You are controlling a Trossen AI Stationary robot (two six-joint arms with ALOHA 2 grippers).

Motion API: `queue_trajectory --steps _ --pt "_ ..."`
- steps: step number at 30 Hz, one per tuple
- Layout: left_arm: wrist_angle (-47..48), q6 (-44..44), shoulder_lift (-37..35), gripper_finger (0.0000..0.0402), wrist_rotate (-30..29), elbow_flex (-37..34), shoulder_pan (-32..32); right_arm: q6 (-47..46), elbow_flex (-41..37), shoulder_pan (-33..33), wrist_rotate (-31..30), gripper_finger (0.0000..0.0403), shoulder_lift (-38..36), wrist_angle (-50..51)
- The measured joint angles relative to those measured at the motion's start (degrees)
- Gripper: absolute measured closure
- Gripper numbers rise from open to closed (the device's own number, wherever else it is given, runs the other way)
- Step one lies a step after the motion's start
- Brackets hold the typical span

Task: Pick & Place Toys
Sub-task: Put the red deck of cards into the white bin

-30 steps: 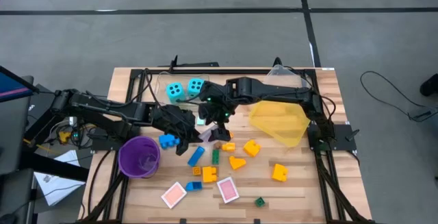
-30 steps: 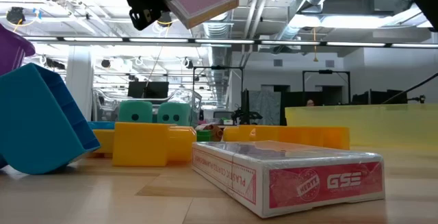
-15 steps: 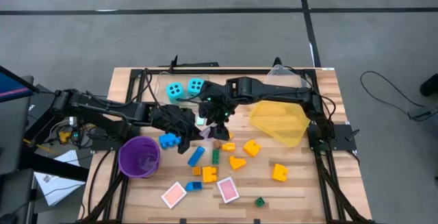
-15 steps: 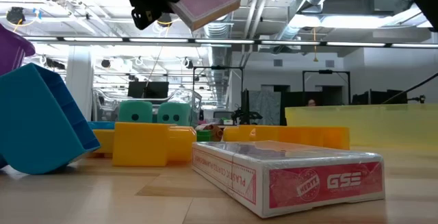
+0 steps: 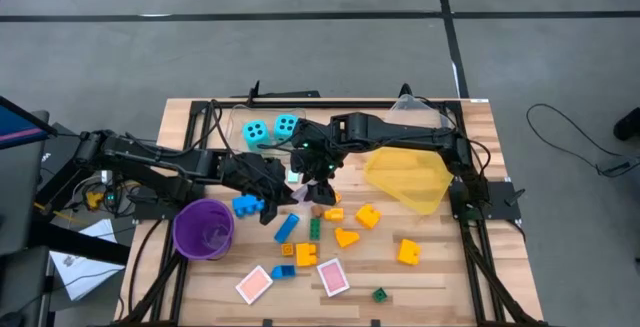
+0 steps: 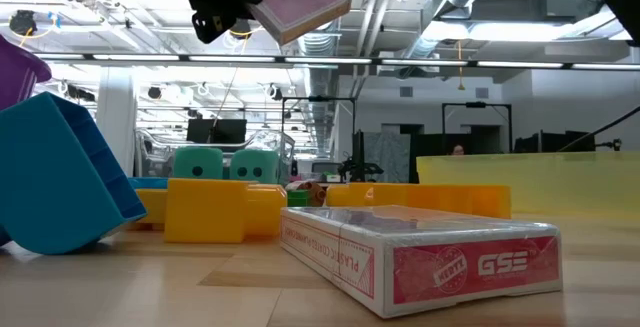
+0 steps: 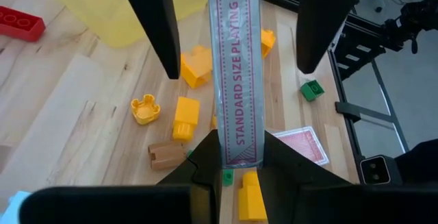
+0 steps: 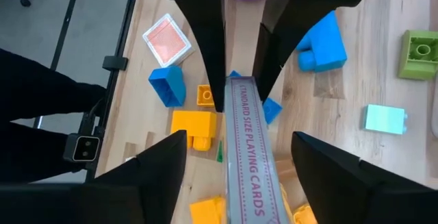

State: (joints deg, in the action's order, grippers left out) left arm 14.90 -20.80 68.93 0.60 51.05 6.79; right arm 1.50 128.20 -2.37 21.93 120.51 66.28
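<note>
Seen from above, stands at 8 o'clock of the table: purple cup (image 5: 204, 229), with a blue brick (image 5: 246, 206) just beside it toward centre. Reaches in from 9 o'clock: left gripper (image 5: 284, 191), clenched on one end of a pink card deck (image 7: 236, 73). Hangs well above the wood in the low view, tilted, at mid-table. Comes from 3 o'clock to meet it: right gripper (image 5: 314, 171), jaws released, one finger on each side of the deck's other end, with a gap showing on both sides in the left wrist view, so not touching. Sit at 11 o'clock, behind both grippers: two cyan dice (image 5: 270, 129), side by side. Lie below and around the raised deck, from centre toward 5 o'clock: yellow bricks (image 5: 366, 216), orange ones, a green brick (image 5: 314, 229) and a long blue brick (image 5: 286, 228). Rest at 6 o'clock near the front edge: two pink card decks, a little apart. Lies at 2 o'clock under the right arm: yellow bin (image 5: 408, 179), standing upright.
</note>
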Motion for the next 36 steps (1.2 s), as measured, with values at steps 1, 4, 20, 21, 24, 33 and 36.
queue_trajectory --steps 1,4,20,21,24,33,36 --pt "0.0 0.0 0.0 0.0345 0.0 0.0 0.0 0.0 0.0 0.0 -0.1 0.0158 0.0 0.0" --pt "0.0 0.0 0.0 0.0345 0.0 0.0 0.0 0.0 0.0 0.0 -1.2 0.0192 0.0 0.0" --pt "0.1 0.0 0.0 0.0345 -0.2 0.0 0.0 0.6 0.0 -0.4 -0.8 0.0343 0.0 0.0" --pt "0.1 0.0 0.0 0.0342 -0.2 0.0 0.0 0.6 0.0 -0.4 -0.8 0.0343 0.0 0.0" --pt "0.1 -0.6 0.0 0.0307 -1.1 0.0 0.0 0.4 0.0 -0.4 -0.9 0.0343 0.0 0.0" --pt "8.7 -0.6 -1.0 0.0148 -1.4 0.0 -0.1 0.0 0.0 -0.4 -1.0 0.0343 0.0 1.9" --pt "11.4 -0.5 -2.2 0.0113 -1.5 0.0 -0.1 0.4 0.0 -0.7 -1.6 0.0343 -0.3 3.0"
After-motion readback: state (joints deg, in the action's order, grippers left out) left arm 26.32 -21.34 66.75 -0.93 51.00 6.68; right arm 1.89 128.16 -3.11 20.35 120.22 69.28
